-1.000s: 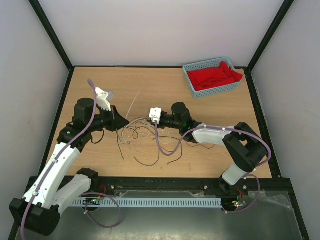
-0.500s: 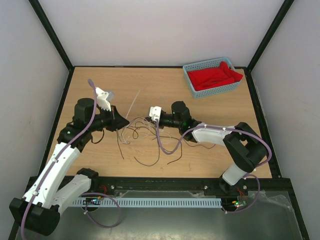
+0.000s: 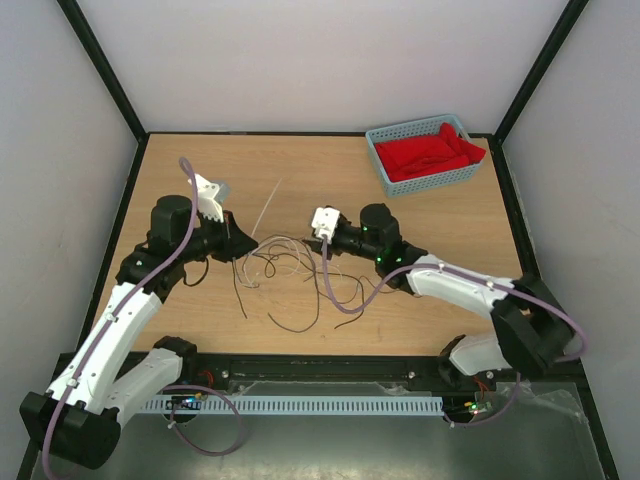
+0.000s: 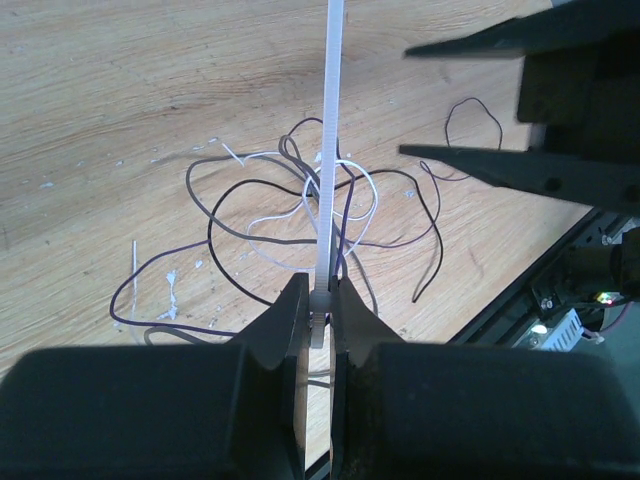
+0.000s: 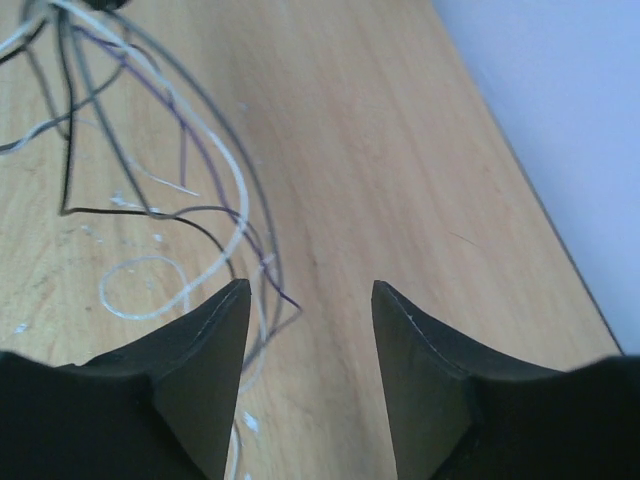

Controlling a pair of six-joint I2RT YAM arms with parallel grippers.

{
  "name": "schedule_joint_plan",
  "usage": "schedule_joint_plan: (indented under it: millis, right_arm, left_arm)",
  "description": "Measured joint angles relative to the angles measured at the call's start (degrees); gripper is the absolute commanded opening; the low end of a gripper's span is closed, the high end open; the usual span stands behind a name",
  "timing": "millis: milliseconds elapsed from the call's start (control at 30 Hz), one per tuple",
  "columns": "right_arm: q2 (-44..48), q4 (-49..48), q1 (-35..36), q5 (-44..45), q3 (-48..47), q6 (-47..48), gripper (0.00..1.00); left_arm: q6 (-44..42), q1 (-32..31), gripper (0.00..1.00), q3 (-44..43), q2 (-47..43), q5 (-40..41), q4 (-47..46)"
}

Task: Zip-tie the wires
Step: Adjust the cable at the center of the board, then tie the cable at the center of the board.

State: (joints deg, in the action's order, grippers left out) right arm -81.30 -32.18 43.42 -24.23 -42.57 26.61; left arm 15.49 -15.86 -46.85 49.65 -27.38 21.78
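The left tool [image 4: 318,300] clamps the tie [image 4: 330,150], likely stiff and slick, at its head, mid-frame above limp, light wires [image 3: 285,265] tangled on the bench [image 3: 330,165], best gathered where they cross; the right tool [image 5: 310,300] gapes empty.

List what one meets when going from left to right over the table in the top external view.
left gripper → zip tie → right gripper → blue basket with the red cloth in it. The wires spread across several of these, so they have no clear place.
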Motion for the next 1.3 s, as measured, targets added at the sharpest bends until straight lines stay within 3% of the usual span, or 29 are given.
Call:
schedule_joint_plan:
  millis: [167,433,633,867,1100,1200,1300]
  right_arm:
    - [6.8,7.6,-0.3,9.0,-1.2,-7.0,0.65]
    - [7.6,9.7,0.5,14.1,-7.4,-39.6,0.62]
    - [4.1,7.3,3.3,17.9,-10.2,-54.9,0.62]
    - [-0.9,6.1,5.2,17.9,-11.6,-62.7,0.6]
    - [-3.9,4.4,5.9,16.3,-12.7,-65.9,0.47]
    - [-4.7,3.6,6.2,15.4,-13.6,-66.9,0.36]
    - [-4.7,3.2,6.4,14.3,-13.8,-67.7,0.36]
  left_arm:
    - [-1.3,0.0,0.0,0.5,0.0,-0.1,-0.8]
    - [-2.4,-1.7,0.0,1.6,-0.1,-1.0,-3.2]
    - [-3.5,-5.6,0.0,1.8,-0.5,0.4,-4.0]
    - [-3.9,-7.0,0.0,1.9,-0.6,1.9,-4.3]
    - [-4.3,-7.9,0.0,1.9,-0.1,3.0,-4.5]
    - [-4.6,-8.3,0.0,1.9,0.7,3.8,-4.6]
    - [-4.7,-8.6,0.0,1.9,1.6,5.1,-4.7]
